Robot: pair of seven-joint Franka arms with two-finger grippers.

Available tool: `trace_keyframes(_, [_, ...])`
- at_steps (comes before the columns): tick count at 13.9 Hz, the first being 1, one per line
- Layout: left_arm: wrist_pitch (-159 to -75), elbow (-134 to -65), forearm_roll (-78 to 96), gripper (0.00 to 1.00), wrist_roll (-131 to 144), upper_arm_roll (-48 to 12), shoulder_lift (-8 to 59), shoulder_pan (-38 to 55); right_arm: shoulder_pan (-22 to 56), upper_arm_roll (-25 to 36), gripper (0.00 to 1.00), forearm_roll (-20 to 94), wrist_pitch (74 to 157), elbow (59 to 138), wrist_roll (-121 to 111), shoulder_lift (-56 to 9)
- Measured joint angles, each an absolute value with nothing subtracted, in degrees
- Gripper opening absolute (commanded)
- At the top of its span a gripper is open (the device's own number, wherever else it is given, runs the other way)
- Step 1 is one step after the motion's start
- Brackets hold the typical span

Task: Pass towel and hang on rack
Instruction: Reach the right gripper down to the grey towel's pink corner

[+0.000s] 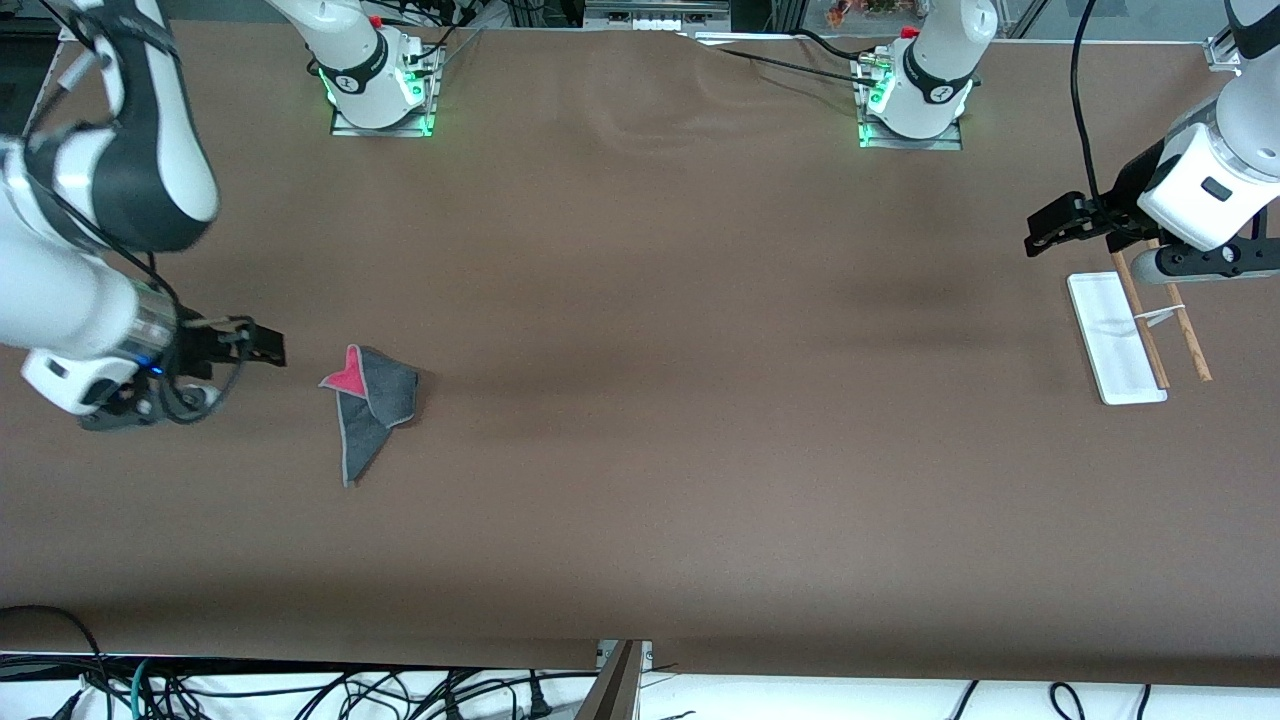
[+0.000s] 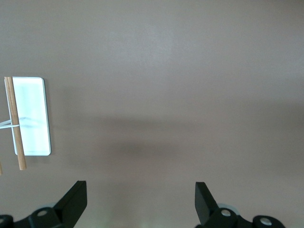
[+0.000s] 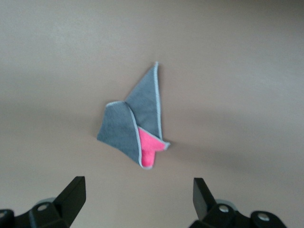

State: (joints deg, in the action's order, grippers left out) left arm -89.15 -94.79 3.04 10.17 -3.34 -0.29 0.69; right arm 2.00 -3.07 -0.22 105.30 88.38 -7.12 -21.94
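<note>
A: Towel (image 1: 368, 408) lies crumpled on the table (image 1: 640, 450) at the right arm's end, folded over itself, grey side out, a pink corner turned up. Nothing touches it.

B: Right gripper (image 1: 262, 344)?

A: Hovers just beside the towel, off toward the table's end, fingers spread wide and empty. Its wrist view looks straight down on the cloth between the two fingertips (image 3: 71, 190), so I judge it is lining up for a pick.

B: And the rack (image 1: 1135, 335)?

A: At the left arm's end, well apart from the towel. White base flat on the table, two brown rods running alongside it.

B: Left gripper (image 1: 1040, 232)?

A: Up over bare table just beside the rack, jaws spread, holding nothing. It waits. That spot makes sense: the towel is probably out of its reach, so the right arm must carry it toward the middle for a handover.

B: Progress?

A: Nothing grasped yet; the pick comes first.
</note>
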Motion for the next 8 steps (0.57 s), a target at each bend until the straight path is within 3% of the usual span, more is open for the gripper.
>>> trace_keyframes(8, [-89.1, -94.8, 3.0, 1.0, 10.2, -3.3, -0.3, 0.7, 4.9, -3.1, 1.0, -0.2, 115.8, 88.4, -10.7, -34.0])
